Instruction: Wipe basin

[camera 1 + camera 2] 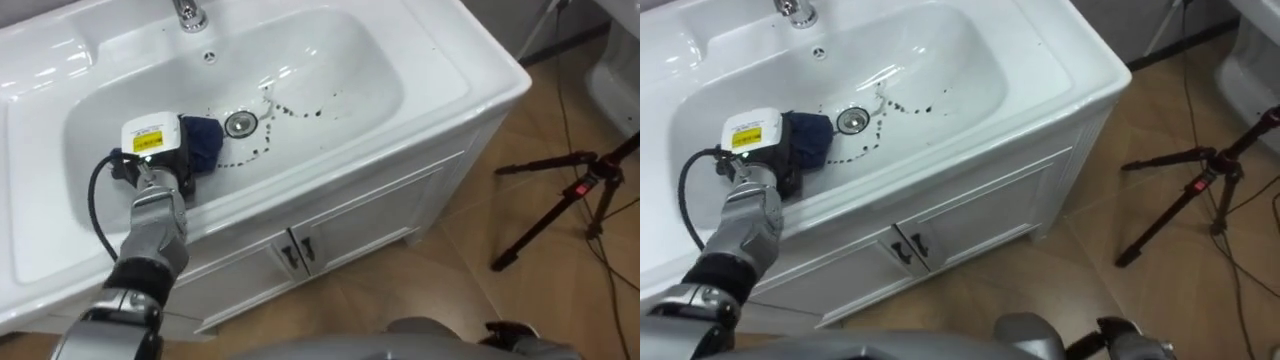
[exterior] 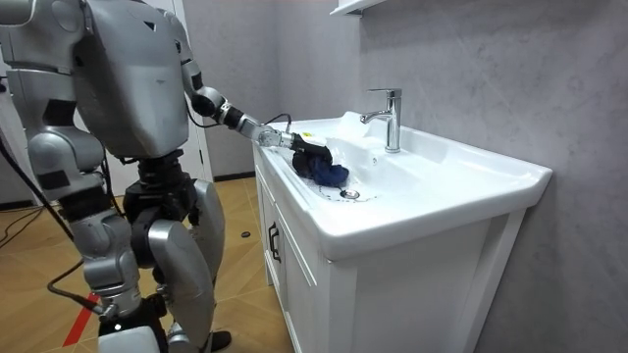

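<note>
Blue cloth point(image 1: 203, 140) lies under left robot hand point(image 1: 150, 158) in basin point(image 1: 330, 60).

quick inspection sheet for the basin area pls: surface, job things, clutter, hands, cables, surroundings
surface: white ceramic basin on a white two-door cabinet; a trail of dark specks curves round the round metal drain
job's things: dark blue cloth bunched in the bowl, left of the drain
clutter: nothing seen
hands: left hand on the cloth; right hand hangs low at the robot's side
cables: thin dark cables on the floor by the tripod
surroundings: chrome tap at the back of the basin; black tripod on the wood-pattern floor; grey wall
</note>
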Robot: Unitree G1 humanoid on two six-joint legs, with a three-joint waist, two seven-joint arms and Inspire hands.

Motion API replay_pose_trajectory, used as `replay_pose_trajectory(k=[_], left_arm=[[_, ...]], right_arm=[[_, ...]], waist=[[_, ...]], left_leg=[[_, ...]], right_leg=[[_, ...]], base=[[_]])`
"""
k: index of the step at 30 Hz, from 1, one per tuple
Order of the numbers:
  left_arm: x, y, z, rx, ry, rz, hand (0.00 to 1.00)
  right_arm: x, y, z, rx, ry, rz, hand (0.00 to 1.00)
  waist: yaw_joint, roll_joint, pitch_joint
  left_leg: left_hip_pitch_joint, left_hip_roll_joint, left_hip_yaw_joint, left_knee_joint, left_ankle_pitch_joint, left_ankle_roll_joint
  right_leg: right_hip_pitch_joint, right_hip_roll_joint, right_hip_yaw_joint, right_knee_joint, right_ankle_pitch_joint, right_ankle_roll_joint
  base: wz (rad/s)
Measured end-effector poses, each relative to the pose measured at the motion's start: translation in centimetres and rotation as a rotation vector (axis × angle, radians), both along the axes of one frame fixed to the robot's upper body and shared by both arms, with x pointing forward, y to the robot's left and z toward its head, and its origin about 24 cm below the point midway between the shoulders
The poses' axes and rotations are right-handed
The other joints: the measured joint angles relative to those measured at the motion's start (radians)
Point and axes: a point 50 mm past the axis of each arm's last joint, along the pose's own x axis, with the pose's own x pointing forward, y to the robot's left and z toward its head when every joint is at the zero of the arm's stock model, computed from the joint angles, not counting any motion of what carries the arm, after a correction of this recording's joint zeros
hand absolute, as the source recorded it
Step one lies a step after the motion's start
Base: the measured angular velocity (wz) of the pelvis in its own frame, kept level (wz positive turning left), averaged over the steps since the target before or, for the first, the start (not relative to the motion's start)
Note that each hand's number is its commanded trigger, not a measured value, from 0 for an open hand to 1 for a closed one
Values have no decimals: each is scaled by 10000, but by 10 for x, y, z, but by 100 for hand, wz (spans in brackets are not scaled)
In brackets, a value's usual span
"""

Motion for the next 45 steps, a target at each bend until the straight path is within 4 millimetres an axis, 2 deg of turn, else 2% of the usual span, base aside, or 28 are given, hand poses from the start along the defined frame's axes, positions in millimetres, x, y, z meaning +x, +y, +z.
replay_pose_trajectory(k=[1, 3, 7, 13, 17, 20, 22, 26, 30, 33, 37, 41, 45], left_arm=[[2, 2, 1, 61, -89, 20, 100], [5, 10, 7, 335, -444, 115, 100], [15, 16, 15, 326, -949, 307, 100], [26, 11, 19, 100, -1009, 255, 100], [33, 7, 21, -536, -1099, 457, 100], [40, 1, 27, -614, -1117, 269, 100], [42, -3, 27, -680, -1125, 85, 100], [45, -7, 28, -861, -1217, -92, 100], [46, -15, 28, -1682, -1279, 3, 100], [46, -21, 25, -2581, -1345, 271, 100], [46, -32, 21, -3198, -1294, 224, 100], [47, -40, 21, -3422, -1317, -19, 100], [47, -50, 20, -3508, -1268, -268, 100]], right_arm=[[1, 0, 0, 34, -35, -81, 0], [1, 1, 0, 144, -119, -328, 0], [0, 0, 0, 71, -222, -335, 0], [10, 1, 1, 104, -729, -685, 0], [28, 5, 3, 472, -1473, -1307, 0], [39, 7, 6, 645, -1881, -1402, 0], [43, 7, 7, 778, -2096, -1795, 0], [43, 7, 7, 791, -2244, -1994, 0], [40, 5, 6, 790, -2234, -2006, 0], [36, 5, 5, 813, -2066, -2038, 0], [34, 5, 5, 805, -1970, -2050, 0], [35, 7, 4, 1044, -1966, -1990, 0], [36, 11, 4, 1240, -1966, -2030, 0]], waist=[[-4, -55, 10], [-18, -181, -54], [-45, -299, -45], [-84, -179, 33], [-288, -51, 114], [-337, 23, 141], [-582, 68, 132], [-810, 138, 150], [-1138, 333, 164], [-1201, 417, 158], [-1315, 385, 179], [-1367, 300, 227], [-1418, 236, 241]], left_leg=[[-50, 6, 1, 5, 4, -4], [-285, 39, 5, 41, 16, -21], [-534, 88, 23, 116, 23, -32], [-666, 148, 45, 198, 23, -33], [-744, 134, 58, 198, 31, -20], [-859, 127, 174, 203, 45, -1], [-944, 126, 192, 211, 46, 0], [-980, 146, 281, 195, 46, 0], [-954, 170, 598, 158, 45, -1], [-801, 182, 829, 47, 46, -1], [-650, 184, 1069, -21, 48, -1], [-646, 145, 1090, 1, 53, 9], [-670, 108, 1098, 19, 65, 30]], right_leg=[[-63, 23, 50, -6, 27, -6], [-303, 69, 99, -8, 116, -47], [-458, 97, 94, -44, 221, -76], [-469, 85, 84, -326, 396, -94], [-488, 77, 85, -364, 433, -61], [-621, 73, 126, -355, 460, -38], [-679, 69, 125, -357, 462, -34], [-741, 71, 146, -362, 492, -42], [-750, 76, 239, -376, 504, -32], [-717, 95, 408, -357, 505, -29], [-665, 99, 488, -351, 500, -20], [-744, 77, 585, -304, 476, 23], [-861, 95, 587, -142, 415, 50]], base=[[-15], [-15], [-3], [-1], [4], [-5], [0], [-6], [-7], [-16], [-7], [-2], [2]])
